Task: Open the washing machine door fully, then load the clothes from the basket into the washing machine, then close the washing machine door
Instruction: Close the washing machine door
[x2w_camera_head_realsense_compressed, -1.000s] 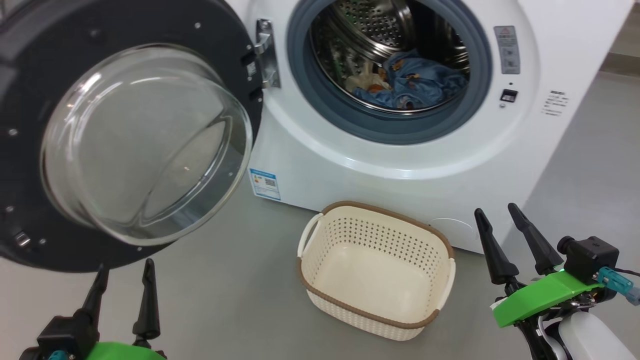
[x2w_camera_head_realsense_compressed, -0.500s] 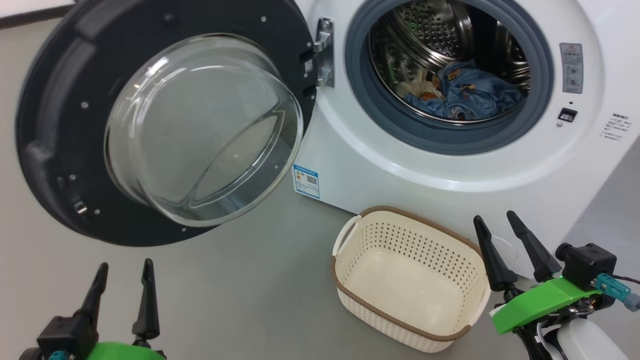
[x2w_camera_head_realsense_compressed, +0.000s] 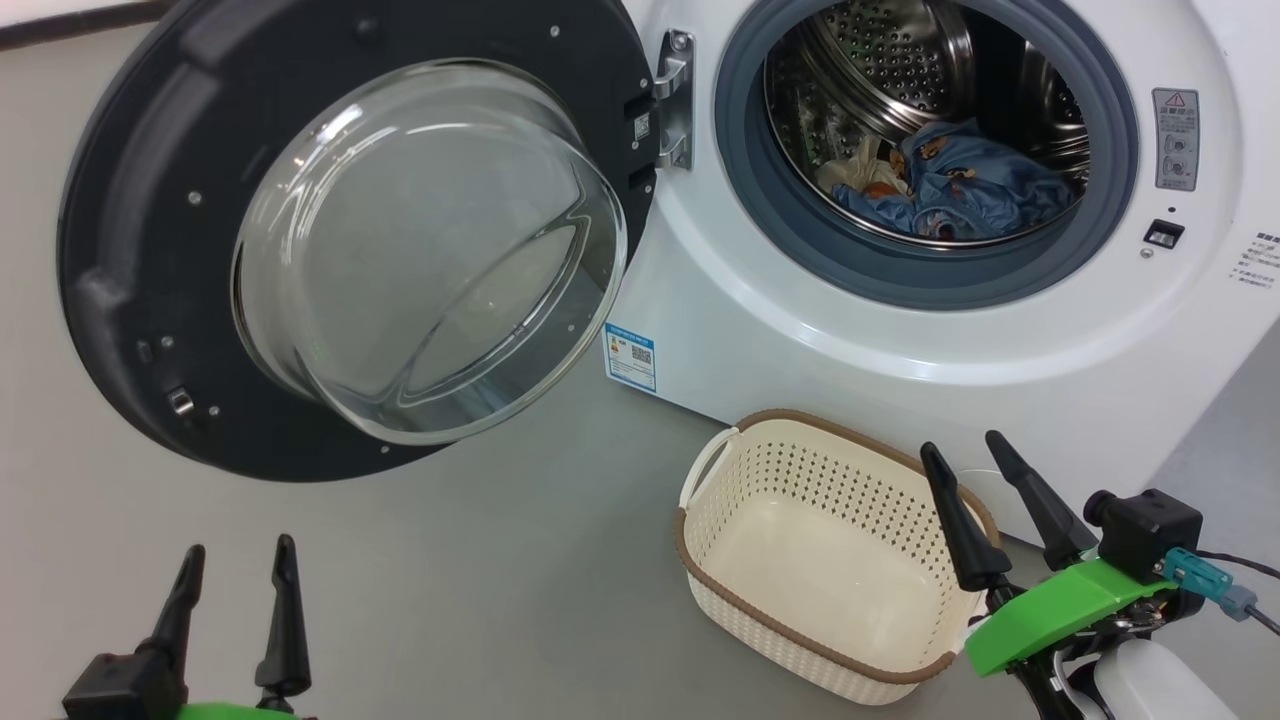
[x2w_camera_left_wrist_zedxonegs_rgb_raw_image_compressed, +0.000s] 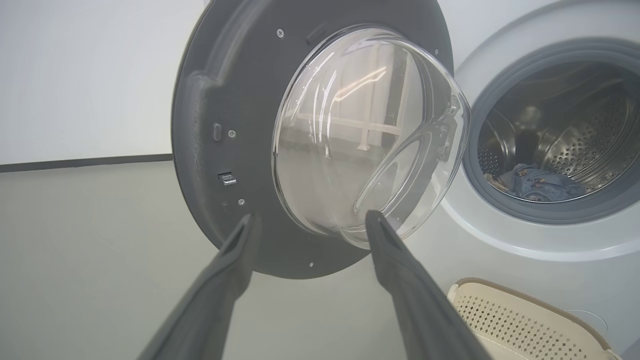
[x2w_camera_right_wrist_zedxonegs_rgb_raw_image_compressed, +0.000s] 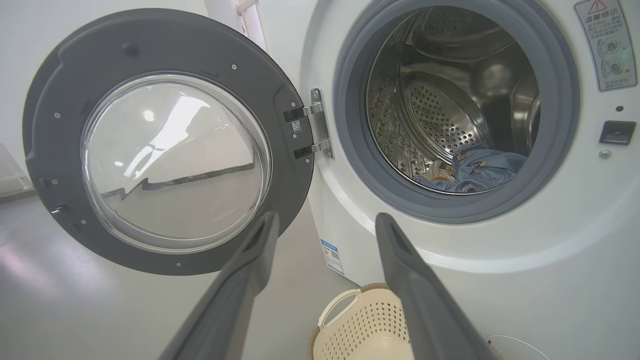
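- Since a sec ago your head cam has swung left. The door (x2w_camera_head_realsense_compressed: 130, 250), washing machine (x2w_camera_head_realsense_compressed: 900, 340) and basket (x2w_camera_head_realsense_compressed: 830, 480) all slid right in frame, but that's the cam moving, not the things. You now see nearly the whole door.
- The door stands wide open on its hinge, left of the drum opening.
- The clothes (x2w_camera_head_realsense_compressed: 960, 190) lie low in the drum, behind the grey seal. The basket sits empty on the floor (x2w_camera_head_realsense_compressed: 500, 560), just in front of the machine.
- My read: loading's done and only closing the door is left.
- L gripper (x2w_camera_head_realsense_compressed: 240, 543): low at bottom left, fingers up and spread wide, holding nothing. It's below the door's lower rim, not touching.
- R gripper (x2w_camera_head_realsense_compressed: 962, 441): bottom right, by the basket's right end, fingers wide and leaning left, also empty.
- The L arm looks better placed to push the door shut.
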